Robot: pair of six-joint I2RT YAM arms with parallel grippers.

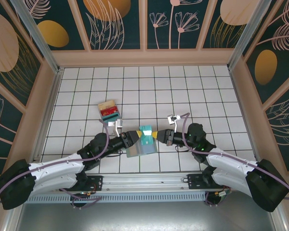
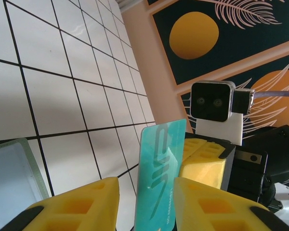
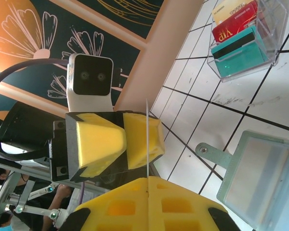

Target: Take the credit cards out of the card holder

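Credit card (image 1: 145,130), teal, roughly flat just above the card holder (image 1: 140,149), I've got the right gripper (image 1: 157,135) pinching it, left gripper (image 1: 136,135) narrowly parted around it, white gridded tiled table (image 1: 207,96) under the holder, dark floral wall panels (image 1: 118,24) beyond.

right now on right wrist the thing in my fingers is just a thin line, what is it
observer: a teal card, edge-on to you; left wrist shows its printed face
operator: does the left gripper grip it too
observer: no, its fingers straddle it with a gap on one side
operator: where's the card holder
observer: from above, flat on the table, just nearside of the card
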